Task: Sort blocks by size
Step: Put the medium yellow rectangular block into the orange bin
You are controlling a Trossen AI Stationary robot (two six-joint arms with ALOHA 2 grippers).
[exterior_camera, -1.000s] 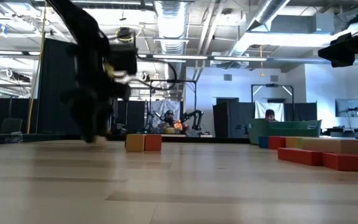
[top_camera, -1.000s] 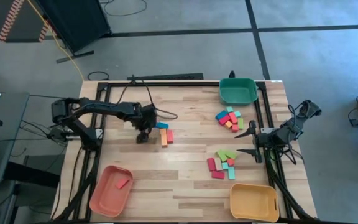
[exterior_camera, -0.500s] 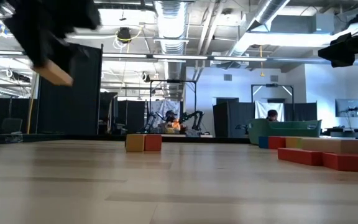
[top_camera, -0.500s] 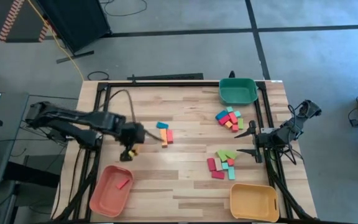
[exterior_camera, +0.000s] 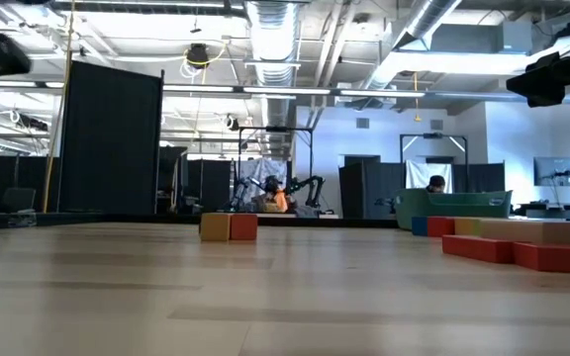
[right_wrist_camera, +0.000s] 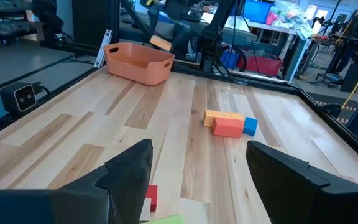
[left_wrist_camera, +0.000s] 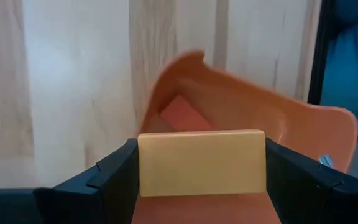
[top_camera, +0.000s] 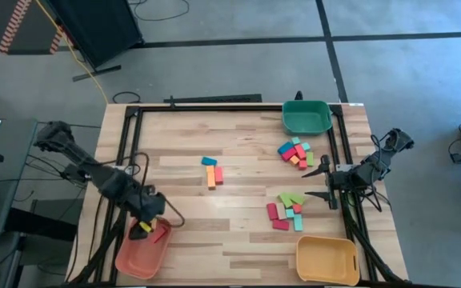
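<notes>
- High view: a pale wooden table (top_camera: 238, 232) stood on a grey floor. The left gripper (top_camera: 142, 228) hung over the salmon tray (top_camera: 128, 258), clamped on a yellow block (top_camera: 142, 230). A red block (top_camera: 160, 235) lay in that tray. The right gripper (top_camera: 317, 182) waited, fingers apart, between two clusters of blocks (top_camera: 286, 210).
- Low view: an orange and a red block (exterior_camera: 229, 226) sat mid-table.
- Left wrist view: the fingers (left_wrist_camera: 114, 177) squeezed the yellow block's ends above the tray.
- Right wrist view: the fingers (right_wrist_camera: 129, 171) stood wide apart.
</notes>
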